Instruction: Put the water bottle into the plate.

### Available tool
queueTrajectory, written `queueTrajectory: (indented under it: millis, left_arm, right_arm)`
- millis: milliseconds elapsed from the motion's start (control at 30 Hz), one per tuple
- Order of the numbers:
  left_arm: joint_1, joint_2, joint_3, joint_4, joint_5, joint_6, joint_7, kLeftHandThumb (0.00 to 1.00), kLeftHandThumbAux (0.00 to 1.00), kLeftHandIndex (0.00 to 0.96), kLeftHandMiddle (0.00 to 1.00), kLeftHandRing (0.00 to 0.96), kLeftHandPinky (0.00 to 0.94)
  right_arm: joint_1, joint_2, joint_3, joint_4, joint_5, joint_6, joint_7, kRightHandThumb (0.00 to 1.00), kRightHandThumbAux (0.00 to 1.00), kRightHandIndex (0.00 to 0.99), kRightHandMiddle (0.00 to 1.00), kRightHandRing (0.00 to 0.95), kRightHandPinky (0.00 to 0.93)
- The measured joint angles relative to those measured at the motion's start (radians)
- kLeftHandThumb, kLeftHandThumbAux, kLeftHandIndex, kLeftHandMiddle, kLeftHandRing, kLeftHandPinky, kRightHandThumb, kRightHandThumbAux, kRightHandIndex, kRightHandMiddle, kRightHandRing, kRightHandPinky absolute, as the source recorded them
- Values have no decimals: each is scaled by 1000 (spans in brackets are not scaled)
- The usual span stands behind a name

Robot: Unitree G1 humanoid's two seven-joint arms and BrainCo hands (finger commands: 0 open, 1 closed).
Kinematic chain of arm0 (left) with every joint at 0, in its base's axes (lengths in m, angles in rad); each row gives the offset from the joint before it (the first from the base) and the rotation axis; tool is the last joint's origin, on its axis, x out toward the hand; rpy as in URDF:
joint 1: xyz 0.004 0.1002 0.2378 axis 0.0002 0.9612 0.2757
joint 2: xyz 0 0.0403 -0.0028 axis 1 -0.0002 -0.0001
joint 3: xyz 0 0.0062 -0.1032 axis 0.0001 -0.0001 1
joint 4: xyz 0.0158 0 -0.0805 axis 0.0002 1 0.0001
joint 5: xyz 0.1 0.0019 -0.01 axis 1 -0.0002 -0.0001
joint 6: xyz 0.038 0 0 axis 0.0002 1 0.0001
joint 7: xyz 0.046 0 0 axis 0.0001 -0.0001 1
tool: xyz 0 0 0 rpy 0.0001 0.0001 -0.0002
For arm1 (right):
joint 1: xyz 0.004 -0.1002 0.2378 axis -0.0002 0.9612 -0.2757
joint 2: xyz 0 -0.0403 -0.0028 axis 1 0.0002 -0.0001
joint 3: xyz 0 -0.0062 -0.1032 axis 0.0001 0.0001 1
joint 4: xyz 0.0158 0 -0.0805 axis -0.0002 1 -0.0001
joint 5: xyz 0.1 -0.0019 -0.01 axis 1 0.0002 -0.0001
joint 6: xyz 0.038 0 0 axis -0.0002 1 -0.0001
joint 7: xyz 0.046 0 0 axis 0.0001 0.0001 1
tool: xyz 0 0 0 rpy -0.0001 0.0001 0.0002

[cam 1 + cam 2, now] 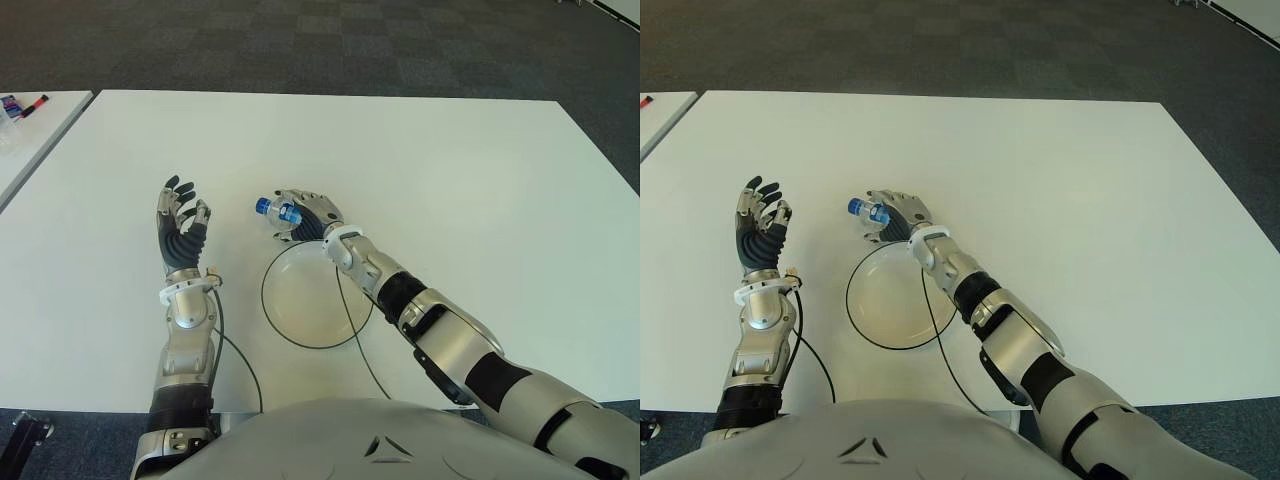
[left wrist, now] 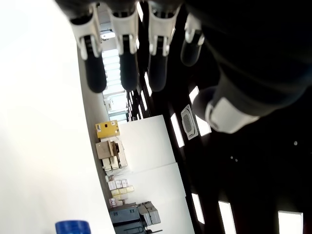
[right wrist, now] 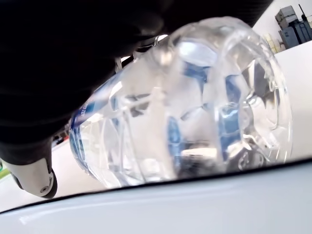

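Nearest me, the plate (image 1: 300, 310) sits on the white table (image 1: 480, 180), its dark rim ringing a pale, bare middle, with a thin black cable crossing its right edge. Just past its far rim my right hand (image 1: 305, 217) has its fingers still open around the water bottle (image 1: 278, 212), which lies tilted on its side with the blue cap pointing toward my left. To finish cleanly, I judge I should grip the bottle, draw it back over the rim, lower it flat to the middle, then release so it cannot roll. My left hand (image 1: 180, 222) shows left of the plate, palm facing inward, fingers spread and holding nothing. Beyond the table lies dark carpet, and a second white tabletop (image 1: 30, 130) edges in at far left.
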Motion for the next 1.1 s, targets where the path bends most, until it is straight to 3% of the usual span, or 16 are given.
queueTrajectory:
  millis: [600,1100]
  left_arm:
    - [0,13,9,4,-2,-11,-7,589,597,146,217,233,285]
    - [-1,20,21,46,-11,-69,-8,616,591,152,221,237,295]
  right_arm:
    - [-31,22,33,10,-13,81,51,464,550,0,215,316,412]
    - [-30,24,53,-39,-13,130,122,465,537,0,205,310,405]
